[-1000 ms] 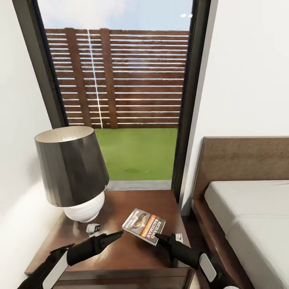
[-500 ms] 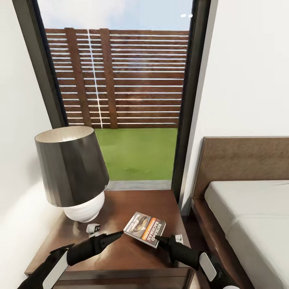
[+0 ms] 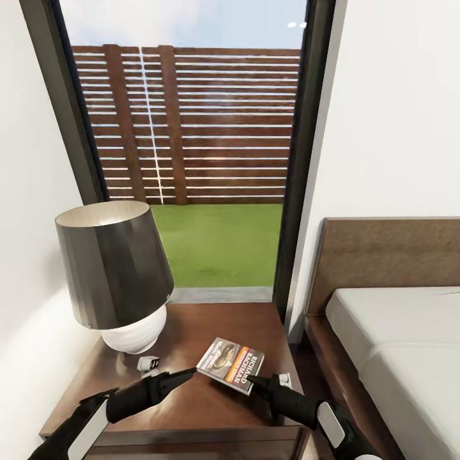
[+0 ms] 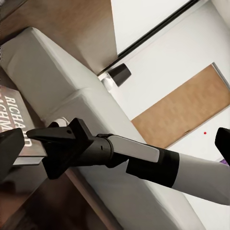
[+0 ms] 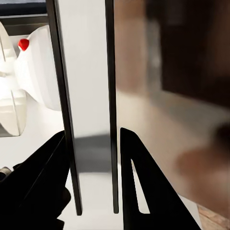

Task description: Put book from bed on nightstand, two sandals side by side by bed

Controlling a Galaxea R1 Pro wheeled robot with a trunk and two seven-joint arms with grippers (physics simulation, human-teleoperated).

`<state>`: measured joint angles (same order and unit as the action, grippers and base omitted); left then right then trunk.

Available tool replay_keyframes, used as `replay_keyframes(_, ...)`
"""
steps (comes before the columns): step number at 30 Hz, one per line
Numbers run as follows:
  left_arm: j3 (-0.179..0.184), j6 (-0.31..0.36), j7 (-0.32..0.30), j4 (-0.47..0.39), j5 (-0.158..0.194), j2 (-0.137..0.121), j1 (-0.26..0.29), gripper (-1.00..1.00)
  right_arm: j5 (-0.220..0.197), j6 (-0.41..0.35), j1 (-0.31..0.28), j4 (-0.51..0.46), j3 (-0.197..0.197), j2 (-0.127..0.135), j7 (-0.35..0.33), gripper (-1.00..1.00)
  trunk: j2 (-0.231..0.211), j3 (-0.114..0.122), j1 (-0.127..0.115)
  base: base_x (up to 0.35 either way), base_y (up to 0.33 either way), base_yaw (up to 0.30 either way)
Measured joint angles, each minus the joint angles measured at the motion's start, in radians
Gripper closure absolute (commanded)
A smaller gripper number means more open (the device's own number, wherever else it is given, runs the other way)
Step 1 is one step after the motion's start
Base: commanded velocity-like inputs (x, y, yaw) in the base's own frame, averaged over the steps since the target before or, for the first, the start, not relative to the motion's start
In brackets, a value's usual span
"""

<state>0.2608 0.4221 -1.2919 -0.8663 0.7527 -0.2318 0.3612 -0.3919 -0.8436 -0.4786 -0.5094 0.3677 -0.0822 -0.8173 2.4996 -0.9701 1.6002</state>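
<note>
The book (image 3: 230, 363), dark-covered with an orange band, rests on the dark wood nightstand (image 3: 211, 319) to the left of the bed (image 3: 396, 345). My right gripper (image 3: 250, 381) holds its near edge. In the right wrist view the book (image 5: 88, 96) shows edge-on, with the right gripper (image 5: 92, 143) shut on it. My left gripper (image 3: 190, 371) hovers just off the book's left corner. In the left wrist view the left gripper (image 4: 115, 143) is open, its fingers wide apart, and it faces the right gripper (image 4: 31, 135) and the book (image 4: 9, 112). The sandals are out of view.
A lamp (image 3: 112, 268) with a dark shade and white base stands at the nightstand's back left, with a small white object (image 3: 148, 363) in front of it. A tall window (image 3: 191, 128) is behind, a white wall on the left, and the brown headboard (image 3: 390, 255) on the right.
The book and my right gripper sank slightly toward the nightstand top a second ago and have stayed still since. The left arm has not moved.
</note>
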Motion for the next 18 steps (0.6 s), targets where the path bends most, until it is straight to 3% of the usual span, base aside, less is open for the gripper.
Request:
replay_keyframes(12, 0.0, -0.001, 0.001, 0.002, 0.001, 0.0, 0.0, -1.0, 0.0, 0.0, 0.0, 0.0, 0.0, 0.0, 0.0, 1.0, 0.0, 0.0, 0.0, 0.0, 0.0, 0.0)
replay_keyframes(18, 0.0, -0.001, 0.006, 0.002, 0.0, 0.001, 0.0, -1.0, 0.0, 0.0, 0.001, 0.0, 0.0, 0.0, 0.0, 1.0, 0.001, -0.012, 0.001, 0.0, 0.0, 0.0)
